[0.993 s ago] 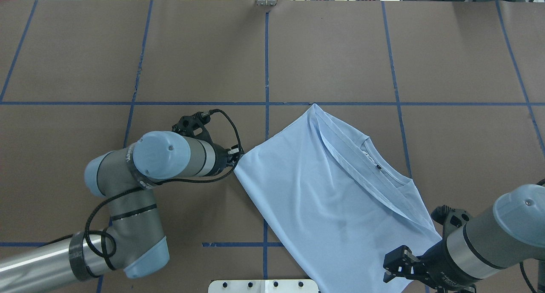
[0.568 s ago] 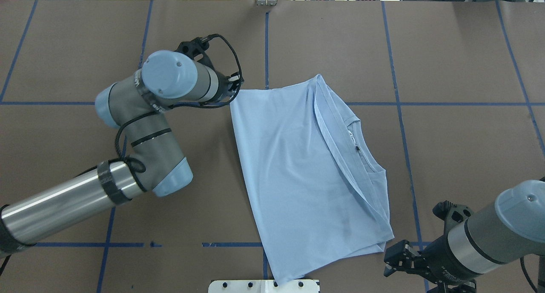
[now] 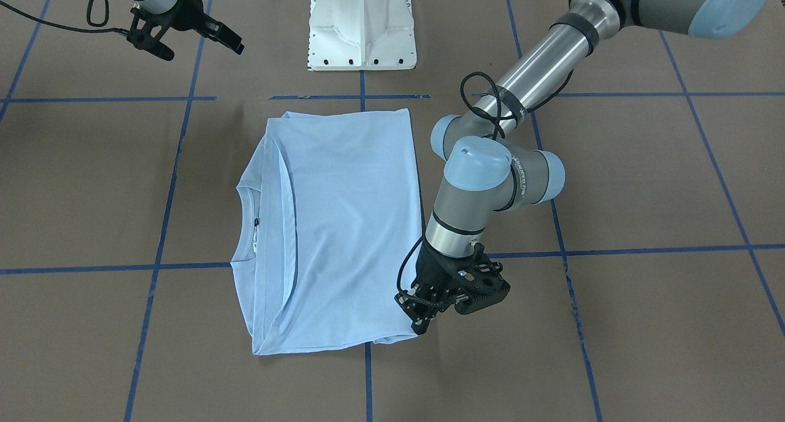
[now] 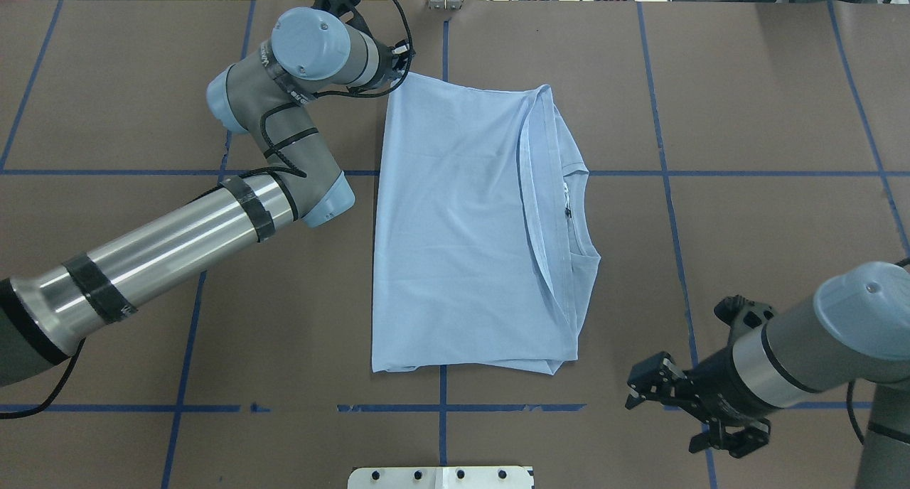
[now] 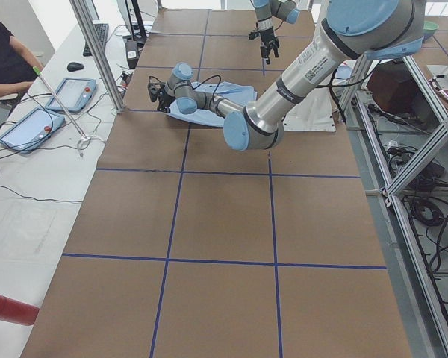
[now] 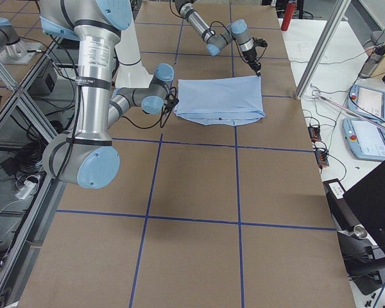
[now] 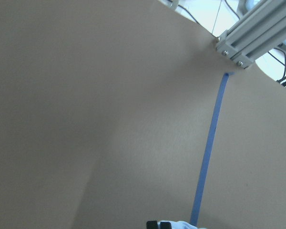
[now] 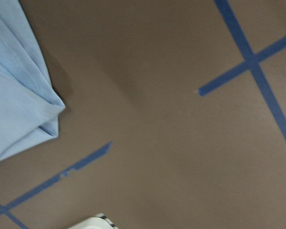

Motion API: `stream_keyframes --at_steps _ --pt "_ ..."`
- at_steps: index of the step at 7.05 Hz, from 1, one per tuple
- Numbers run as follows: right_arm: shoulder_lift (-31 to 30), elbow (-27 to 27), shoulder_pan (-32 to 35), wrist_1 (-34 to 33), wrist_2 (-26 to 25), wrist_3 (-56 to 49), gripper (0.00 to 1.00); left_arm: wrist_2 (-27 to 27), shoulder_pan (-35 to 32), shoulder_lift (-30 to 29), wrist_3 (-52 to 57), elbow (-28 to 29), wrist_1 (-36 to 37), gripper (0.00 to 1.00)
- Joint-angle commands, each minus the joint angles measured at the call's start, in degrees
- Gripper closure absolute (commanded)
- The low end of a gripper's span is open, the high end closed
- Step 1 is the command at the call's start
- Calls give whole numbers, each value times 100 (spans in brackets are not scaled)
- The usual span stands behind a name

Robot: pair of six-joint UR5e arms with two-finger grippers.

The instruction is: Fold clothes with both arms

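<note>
The left black two-finger gripper (image 3: 422, 316) is pinched tight on one corner of the light blue short-sleeved T-shirt (image 4: 455, 226). A second ago this gripper was close to the robot. The shirt lay slanted then, and its near end reached the white base plate (image 4: 441, 477).

Now the gripper has swung far out and pulled the shirt along with it. The shirt lies flat and straight on the brown table with blue tape lines (image 4: 782, 84). It runs from the gripper's tips back toward the robot. Its round collar (image 4: 583, 215) is on the side away from this gripper.

The right black two-finger gripper (image 4: 661, 419) has its fingers spread wide and holds nothing. It hangs near the shirt's corner on its own side, not touching it, and it has hardly moved.

I think the shirt is now lined up well for the next fold. Both grippers would each need to take a corner first.
</note>
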Motion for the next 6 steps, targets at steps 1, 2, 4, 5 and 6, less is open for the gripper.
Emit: stream_keyframes --at_steps 1,2,4,5,6 --pt "846 -580 604 -2 -22 -51 0 88 -17 -274 5 620 -380 100" --pt "1109 -738 668 6 -327 -68 0 79 -17 -353 31 568 -336 78" --pt "1358 -1020 441 -11 -1475 -95 0 -95 -17 213 67 -1136 546 62" --pt "1393 -1151 283 -11 -1907 -104 0 -444 -9 844 67 -1964 717 62" --pt "1437 -1196 125 -29 -2164 -304 0 -491 0 1294 67 -2451 684 62"
